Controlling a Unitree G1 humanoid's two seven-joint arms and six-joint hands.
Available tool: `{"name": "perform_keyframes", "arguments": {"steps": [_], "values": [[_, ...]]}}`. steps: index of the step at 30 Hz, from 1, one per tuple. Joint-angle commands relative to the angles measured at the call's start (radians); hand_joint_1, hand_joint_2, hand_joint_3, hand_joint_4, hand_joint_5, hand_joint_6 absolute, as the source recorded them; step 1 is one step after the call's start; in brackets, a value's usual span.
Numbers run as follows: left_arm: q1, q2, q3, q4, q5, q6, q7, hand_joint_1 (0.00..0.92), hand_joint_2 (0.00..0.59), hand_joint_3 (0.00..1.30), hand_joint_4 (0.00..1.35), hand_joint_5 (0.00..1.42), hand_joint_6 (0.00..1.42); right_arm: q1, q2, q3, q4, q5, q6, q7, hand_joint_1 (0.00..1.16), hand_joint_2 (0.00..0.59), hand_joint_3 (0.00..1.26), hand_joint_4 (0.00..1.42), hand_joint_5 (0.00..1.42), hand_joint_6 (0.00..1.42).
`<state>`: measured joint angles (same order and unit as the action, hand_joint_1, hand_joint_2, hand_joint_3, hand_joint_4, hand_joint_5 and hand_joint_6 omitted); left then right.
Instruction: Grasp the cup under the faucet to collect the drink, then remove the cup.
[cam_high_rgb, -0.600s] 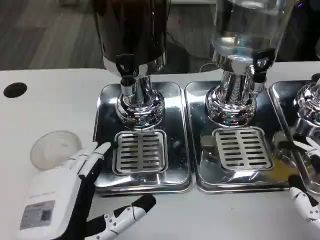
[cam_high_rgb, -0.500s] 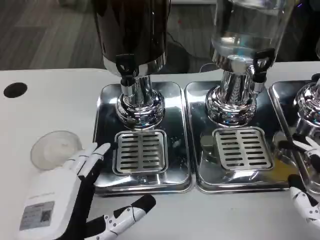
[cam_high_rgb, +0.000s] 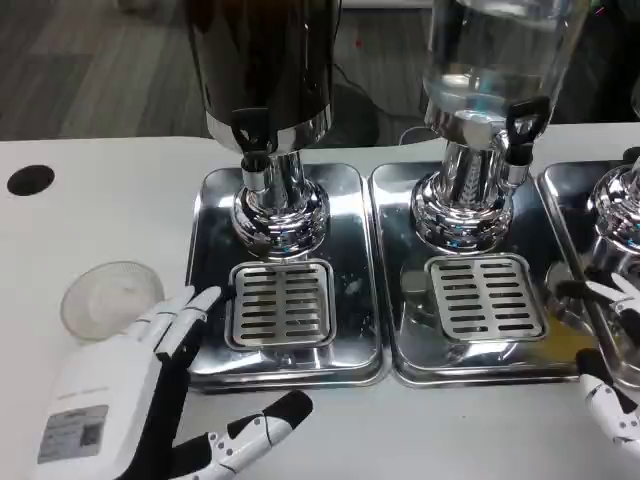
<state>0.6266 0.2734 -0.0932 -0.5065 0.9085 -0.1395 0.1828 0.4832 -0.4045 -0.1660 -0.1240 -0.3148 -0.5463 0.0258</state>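
Note:
A clear plastic cup (cam_high_rgb: 108, 297) stands on the white table left of the drip trays, away from any faucet. My left hand (cam_high_rgb: 150, 385) lies just right of and below it, fingers spread, thumb stretched out to the right, holding nothing. The dark dispenser's black faucet (cam_high_rgb: 250, 135) hangs above the left grille (cam_high_rgb: 281, 303). The clear dispenser's faucet (cam_high_rgb: 520, 125) hangs above the middle grille (cam_high_rgb: 485, 297). My right hand (cam_high_rgb: 610, 360) shows at the right edge, partly cut off, with fingers apart over the tray's corner.
Three chrome drip trays (cam_high_rgb: 215, 225) sit side by side, with chrome dispenser bases at the back. A third dispenser base (cam_high_rgb: 620, 205) is at the far right. A black hole (cam_high_rgb: 30, 179) marks the table at the left. Bare white table lies in front of the trays.

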Motion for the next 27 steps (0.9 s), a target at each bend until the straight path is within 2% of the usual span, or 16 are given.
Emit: {"name": "perform_keyframes", "arguments": {"steps": [1, 27], "values": [[0.009, 0.000, -0.001, -0.014, 0.003, -0.006, 0.008, 0.006, 0.087, 0.20, 0.13, 0.18, 0.30, 0.012, -0.003, -0.009, -0.013, 0.014, -0.019, 0.005, 0.53, 0.486, 0.23, 0.09, 0.07, 0.02], [0.024, 0.002, 0.013, -0.035, 0.001, -0.009, 0.010, 0.016, 0.085, 0.20, 0.13, 0.18, 0.30, 0.021, 0.004, -0.008, -0.018, 0.018, -0.028, 0.006, 0.53, 0.486, 0.24, 0.09, 0.08, 0.02]]}}
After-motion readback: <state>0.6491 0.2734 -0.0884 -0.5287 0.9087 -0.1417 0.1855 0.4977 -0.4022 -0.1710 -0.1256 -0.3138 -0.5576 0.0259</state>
